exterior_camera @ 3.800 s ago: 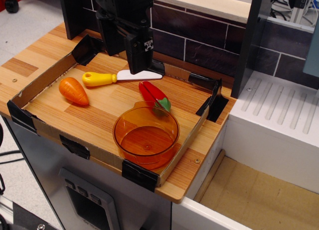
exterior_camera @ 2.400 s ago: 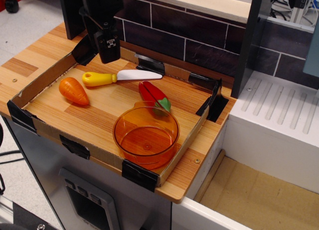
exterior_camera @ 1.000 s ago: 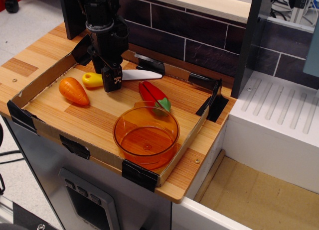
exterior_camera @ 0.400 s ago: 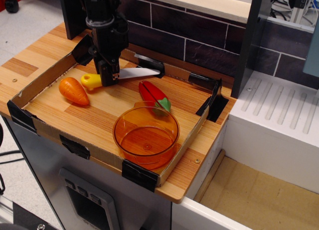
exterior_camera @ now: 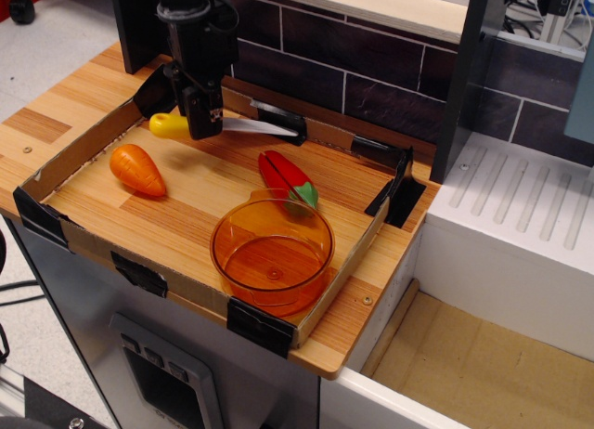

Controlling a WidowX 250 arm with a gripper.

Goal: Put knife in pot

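Observation.image shows the gripper (exterior_camera: 204, 124) clamped on the knife (exterior_camera: 223, 125) near the join of handle and blade, holding it clear of the wood: yellow handle sticking out to one side of the fingers, white blade to the other, roughly level. The pot (exterior_camera: 272, 250) sits well below and toward the camera from the grip, empty, with the red-and-green pepper (exterior_camera: 288, 180) between the two and the carrot (exterior_camera: 137, 169) just under the handle end. Carrying high enough to pass over the pepper, then centring over the pot before letting go, looks wise, since the knife is longer than the pot is wide. Around them, a cardboard-edged wooden tray (exterior_camera: 78, 149) on a wooden counter (exterior_camera: 58, 104); dark tiled wall (exterior_camera: 371, 85) behind.
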